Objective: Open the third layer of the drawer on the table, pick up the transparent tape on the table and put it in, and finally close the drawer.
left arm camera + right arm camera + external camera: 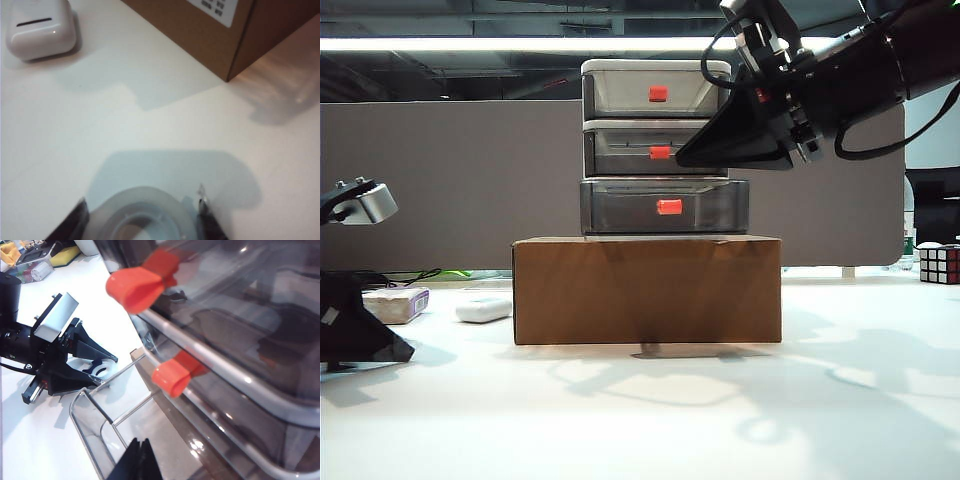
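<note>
Left jaws straddling flat transparent tape (hole up), right jaws together — high.

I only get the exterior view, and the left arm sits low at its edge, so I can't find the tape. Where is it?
Observer: The left wrist view shows the tape between the fingers of the left gripper.
Operator: Lifted?
Observer: No, it seems to rest on the table. I cannot tell whether the fingers press it.
Operator: From the front I can't judge the third drawer. Is it open?
Observer: Yes. The right wrist view shows the third drawer pulled well out, with the shut right gripper above it.
</note>
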{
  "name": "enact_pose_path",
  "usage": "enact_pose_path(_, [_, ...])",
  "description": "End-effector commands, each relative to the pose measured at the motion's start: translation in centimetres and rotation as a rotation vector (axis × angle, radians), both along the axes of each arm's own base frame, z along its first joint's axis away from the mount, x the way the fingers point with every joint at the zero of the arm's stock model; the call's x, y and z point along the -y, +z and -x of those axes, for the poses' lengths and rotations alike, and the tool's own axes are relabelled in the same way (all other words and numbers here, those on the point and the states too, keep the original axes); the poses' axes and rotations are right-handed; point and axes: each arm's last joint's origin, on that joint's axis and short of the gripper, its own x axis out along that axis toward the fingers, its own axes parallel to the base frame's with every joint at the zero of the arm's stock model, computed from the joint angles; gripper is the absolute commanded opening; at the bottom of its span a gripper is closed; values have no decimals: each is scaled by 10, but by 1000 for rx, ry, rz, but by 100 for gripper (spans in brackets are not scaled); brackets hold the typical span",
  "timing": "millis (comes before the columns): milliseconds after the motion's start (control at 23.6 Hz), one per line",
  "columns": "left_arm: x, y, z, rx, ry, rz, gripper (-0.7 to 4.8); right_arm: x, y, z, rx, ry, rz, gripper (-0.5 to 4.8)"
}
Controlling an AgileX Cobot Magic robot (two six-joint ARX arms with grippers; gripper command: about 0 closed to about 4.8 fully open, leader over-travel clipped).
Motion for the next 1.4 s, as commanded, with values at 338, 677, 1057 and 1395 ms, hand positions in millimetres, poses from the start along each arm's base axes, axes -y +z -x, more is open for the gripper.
enact_pose_path(338, [5, 43, 13, 143, -48, 76, 170, 1, 9, 2, 41, 3, -15, -5])
enact_pose_path(677, [48, 107, 31, 404, -239, 130, 170, 2, 17, 6, 65, 3, -26, -5])
enact_pose_path(1057, [113, 157, 15, 436, -350, 145, 178, 3, 23, 9, 75, 1, -43, -5])
enact_pose_path(1395, [163, 135, 2, 404, -415, 127, 178, 5, 30, 14, 85, 1, -50, -5])
